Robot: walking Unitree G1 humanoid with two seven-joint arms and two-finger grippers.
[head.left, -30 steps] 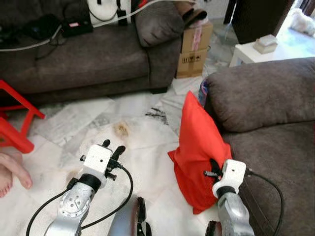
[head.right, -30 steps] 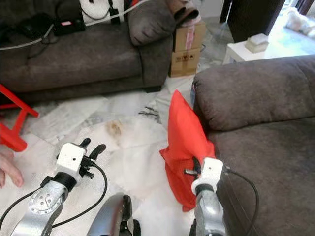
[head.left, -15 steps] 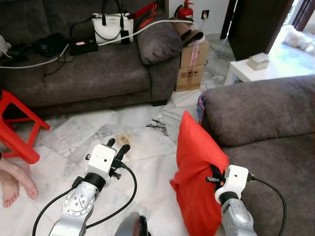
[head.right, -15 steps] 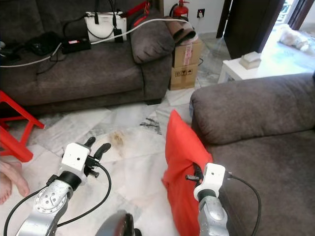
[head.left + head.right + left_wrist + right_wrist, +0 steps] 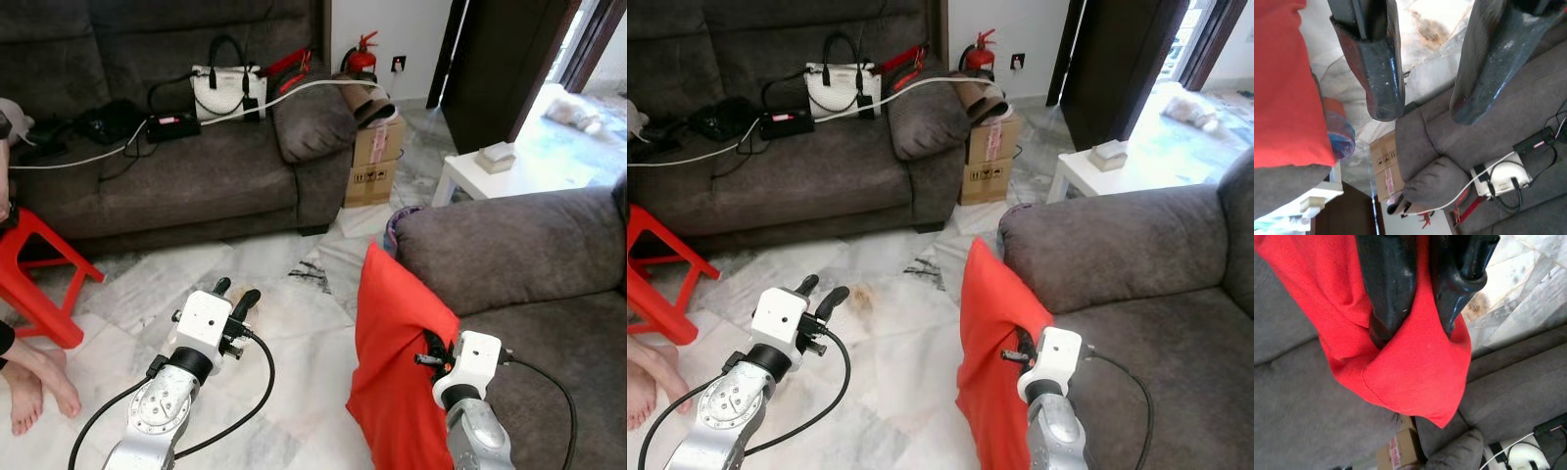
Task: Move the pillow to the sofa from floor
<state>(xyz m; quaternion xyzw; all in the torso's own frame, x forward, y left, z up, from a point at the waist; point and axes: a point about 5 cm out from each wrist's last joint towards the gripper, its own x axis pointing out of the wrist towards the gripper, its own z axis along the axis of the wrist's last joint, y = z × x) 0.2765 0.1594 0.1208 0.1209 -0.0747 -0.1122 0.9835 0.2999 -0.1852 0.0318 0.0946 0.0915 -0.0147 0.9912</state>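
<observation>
Right now we see the red pillow point(image 5: 397, 362) hanging upright off the floor point(image 5: 294, 372), its far corner pointing up, right beside the near sofa's armrest point(image 5: 490, 245) on the right. Our right hand point(image 5: 1415, 330) has it: in the right wrist view the two black fingers point(image 5: 1388, 289) are clamped on a fold of the red fabric, which bunches up between them. From the head cameras, that hand's white wrist block sits against the pillow's right edge, just at the front of the near sofa point(image 5: 558, 333) seat.

Over on the left, our left hand point(image 5: 233, 294) hangs above the pale marble floor, well apart from the pillow, holding nothing. The left wrist view gives us its two fingers point(image 5: 1376, 68) spread wide, with floor and the far sofa visible through the gap.

Farther out, the far sofa point(image 5: 176, 176) carries a white handbag point(image 5: 227, 90), a black power unit and a white cable trailing along the cushions. To its right stands a cardboard box point(image 5: 374, 157), with a red fire extinguisher point(image 5: 361, 59) against the wall behind it. A white low desk point(image 5: 490, 171) sits far right. At the left edge we catch a red plastic stool point(image 5: 34, 274) and a person's bare feet point(image 5: 34, 377) on the floor.
</observation>
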